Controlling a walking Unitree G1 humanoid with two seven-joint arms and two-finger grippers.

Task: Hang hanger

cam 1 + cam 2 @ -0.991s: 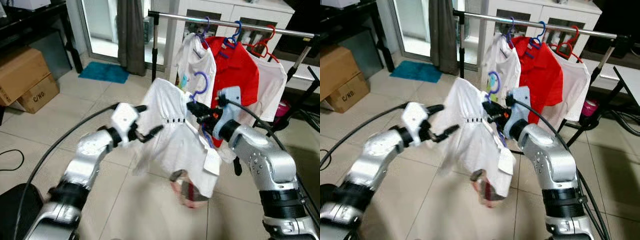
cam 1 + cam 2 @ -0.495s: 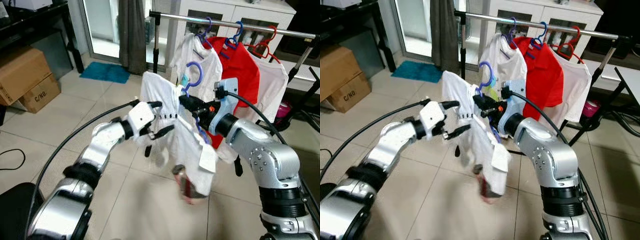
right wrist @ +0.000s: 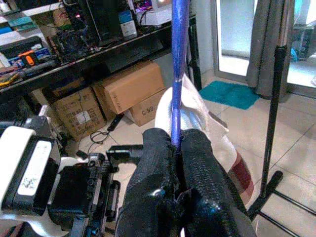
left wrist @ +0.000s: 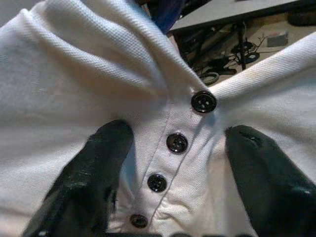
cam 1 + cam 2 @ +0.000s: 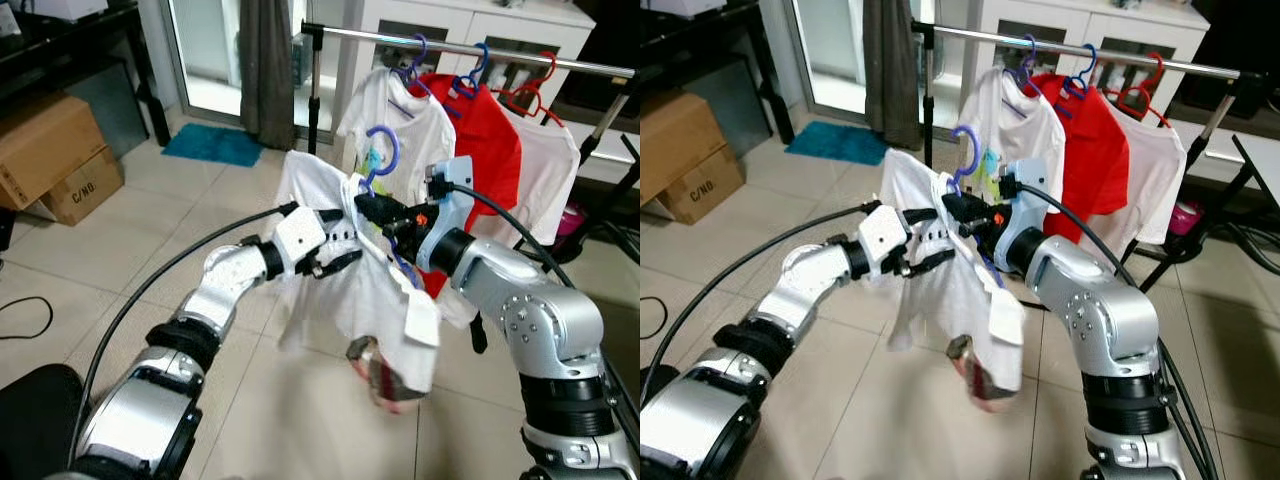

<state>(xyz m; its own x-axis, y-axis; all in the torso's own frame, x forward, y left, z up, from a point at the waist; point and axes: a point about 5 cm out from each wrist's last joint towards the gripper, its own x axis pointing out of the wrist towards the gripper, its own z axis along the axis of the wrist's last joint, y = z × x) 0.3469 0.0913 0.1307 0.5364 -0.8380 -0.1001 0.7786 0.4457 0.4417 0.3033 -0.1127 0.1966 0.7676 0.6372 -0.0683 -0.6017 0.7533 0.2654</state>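
Tiled floor (image 5: 100, 230) runs under the whole scene. Clothes rail (image 5: 470, 47) spans the head view from 12 to 2 o'clock; three shirts hang on it: white shirt (image 5: 385, 110), red shirt (image 5: 480, 130), and another white one (image 5: 545, 165) at the far end. Grey curtain (image 5: 265, 70) at 11 o'clock, teal mat (image 5: 210, 145) on the floor below it. Two cardboard boxes (image 5: 50, 155) at 9 to 10 o'clock.

White polo shirt (image 5: 350, 300) hangs mid-frame between the two arms, in front of the rail and not on it. It is carried on a blue hanger (image 5: 385, 160), whose hook stands free above the collar, below the bar and to its near side.

Right pincer (image 5: 368, 208): clamped on the blue hanger at the neck just under the hook; the right wrist view shows both fingers (image 3: 197, 168) pressed tight on the blue shaft.

Left pincer (image 5: 340, 250): at the shirt's chest, 9 o'clock side of the hanger. Left wrist view shows its fingers (image 4: 94, 173) spread wide, one either side of the button placket (image 4: 175, 143), with four dark buttons between them. Fingers lie against the cloth; no grip made out.
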